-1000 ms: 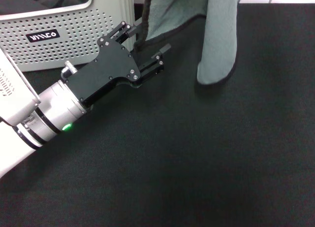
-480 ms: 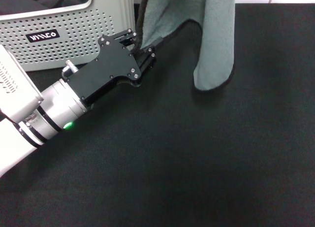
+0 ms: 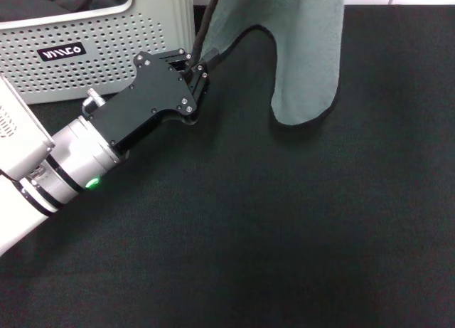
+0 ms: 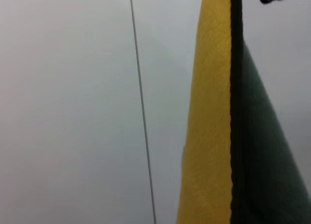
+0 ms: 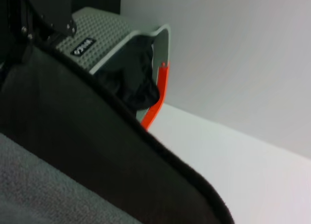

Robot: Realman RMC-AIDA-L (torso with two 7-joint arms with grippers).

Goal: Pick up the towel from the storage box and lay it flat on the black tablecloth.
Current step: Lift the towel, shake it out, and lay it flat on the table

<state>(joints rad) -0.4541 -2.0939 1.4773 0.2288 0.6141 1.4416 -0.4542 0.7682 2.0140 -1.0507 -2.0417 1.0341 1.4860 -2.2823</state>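
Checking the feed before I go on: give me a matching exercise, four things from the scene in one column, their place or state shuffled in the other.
Things:
1. towel
2. storage box
3. black tablecloth
4. left claw

Place or state:
A. covers the tabletop
B. hangs from above, lower tips near the cloth
C. shut on the towel's black-trimmed edge
D. stands at the far left, dark fabric inside

Pairs: 1-B, 2-D, 3-A, 4-C

The right claw itself is out of view.
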